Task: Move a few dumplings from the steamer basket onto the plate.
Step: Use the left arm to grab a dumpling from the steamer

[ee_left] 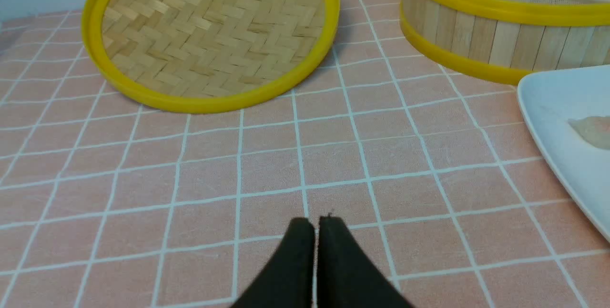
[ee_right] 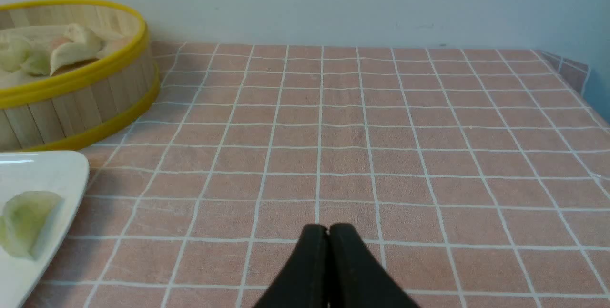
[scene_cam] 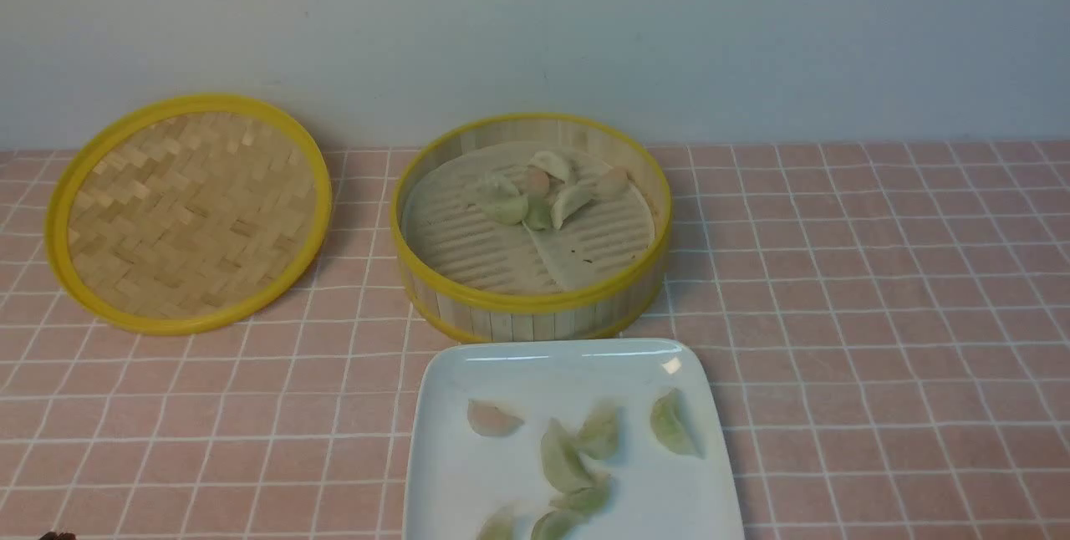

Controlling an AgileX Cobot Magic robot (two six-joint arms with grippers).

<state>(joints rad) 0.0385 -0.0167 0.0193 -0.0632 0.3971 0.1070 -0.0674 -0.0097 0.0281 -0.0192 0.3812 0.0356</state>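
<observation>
The round bamboo steamer basket (scene_cam: 535,306) stands at the table's middle back with several pale green and pinkish dumplings (scene_cam: 547,189) clustered at its far side. The white square plate (scene_cam: 451,473) lies just in front of it and holds several dumplings (scene_cam: 568,461). My left gripper (ee_left: 316,222) is shut and empty, low over the cloth to the left of the plate (ee_left: 548,122), apart from it. My right gripper (ee_right: 328,228) is shut and empty, over the cloth to the right of the plate (ee_right: 66,174) and basket (ee_right: 81,98). Neither gripper's fingers show in the front view.
The flat woven yellow-rimmed lid (scene_cam: 188,210) lies left of the basket, also in the left wrist view (ee_left: 209,31). A pink checked cloth (scene_cam: 878,314) covers the table. A pale wall (scene_cam: 669,22) closes the back. The table's right edge (ee_right: 588,84) shows in the right wrist view.
</observation>
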